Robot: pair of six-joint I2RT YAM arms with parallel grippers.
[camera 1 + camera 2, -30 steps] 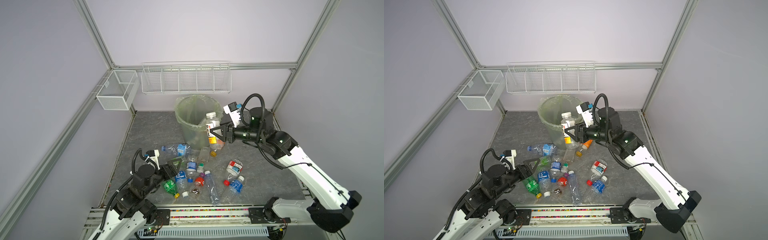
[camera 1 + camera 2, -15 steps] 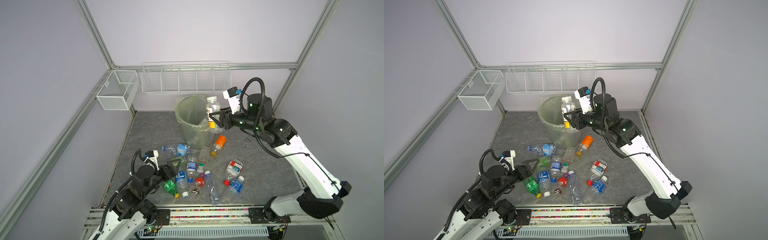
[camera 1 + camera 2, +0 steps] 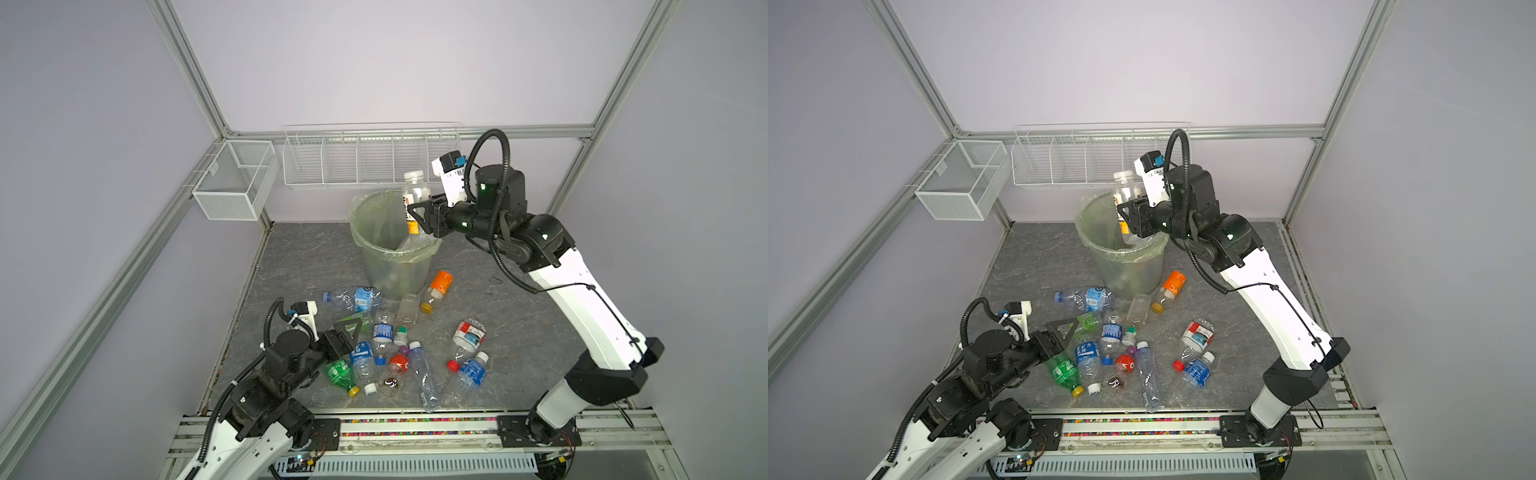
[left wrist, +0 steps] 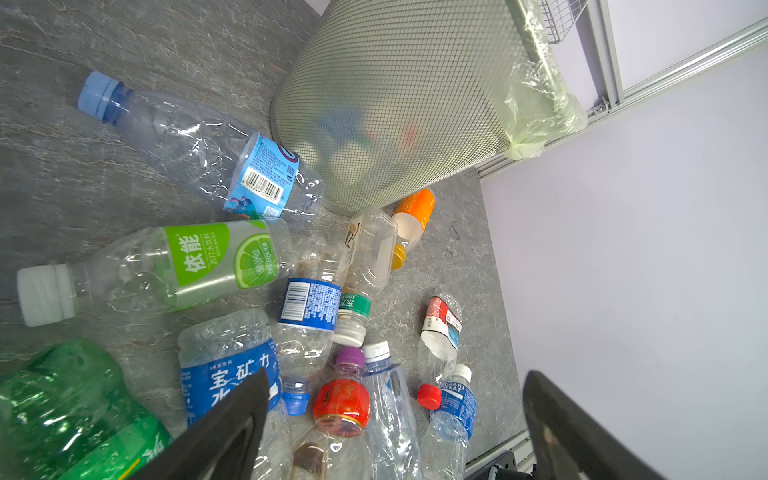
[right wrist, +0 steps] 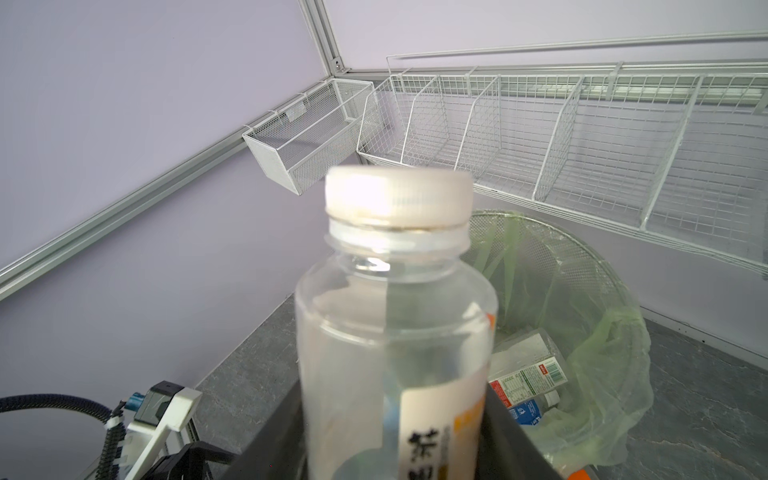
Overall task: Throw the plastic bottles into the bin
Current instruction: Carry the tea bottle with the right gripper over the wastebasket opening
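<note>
Left wrist view: catches the left gripper (image 4: 397,376) spread wide and empty, low over the scattered plastic bottles (image 4: 307,307), a blue-labelled one beside one fingertip, probably waiting for its next pick. Finds the bin (image 4: 395,104) beyond the fingertips, past the pile, bottles already showing through its wall. Farther off, in both top views, shows the right gripper (image 3: 417,218) clamped on a white-capped bottle (image 3: 415,193), upright between the fingers at the bag-lined rim, apparently held high so that letting go drops it inside.
</note>
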